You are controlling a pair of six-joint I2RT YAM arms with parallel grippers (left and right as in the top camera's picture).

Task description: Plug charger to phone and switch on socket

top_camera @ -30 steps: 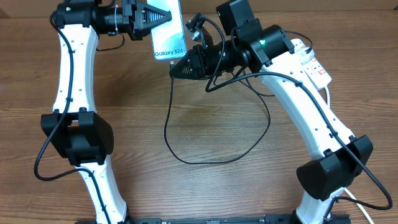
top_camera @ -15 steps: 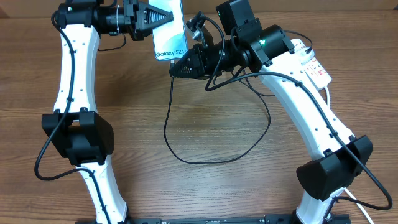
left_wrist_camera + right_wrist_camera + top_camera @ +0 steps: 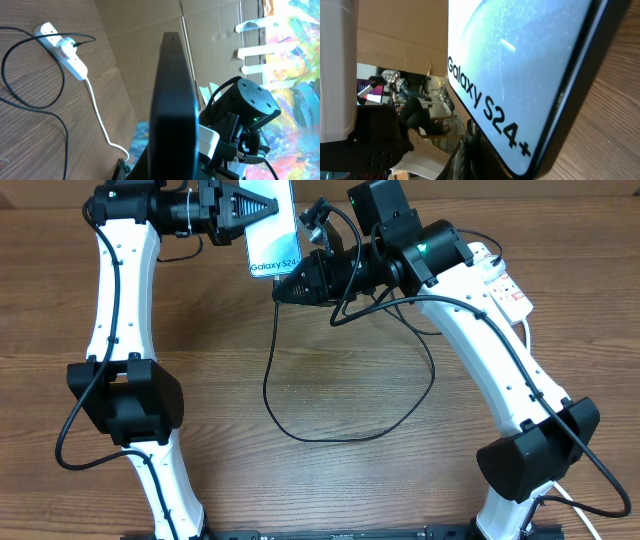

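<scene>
At the far edge of the wooden surface (image 3: 330, 490), the left gripper (image 3: 262, 207) is clenched on the phone (image 3: 273, 240). It holds the handset off the wood with its lit screen facing up and its lower end turned toward the other arm, apparently so the charging port is presented for the plug-in. The right gripper (image 3: 283, 292) is closed tight just beside that lower edge and appears to be pinching the connector end of the charger (image 3: 266, 385), whose thin black cable drops from its tip and trails in a wide loose loop across the wood. The right wrist view is filled by the "Galaxy S24+" screen at very close range, and the connector tip itself is hidden, so whether it has entered the port cannot be told. The left wrist view shows the phone edge-on. Behind it the socket (image 3: 65, 47) lies well apart on the surface with a plug seated in it and its thick white cord running off. The strip sits by the right arm's wrist, and its switch does not yet look attended to.
</scene>
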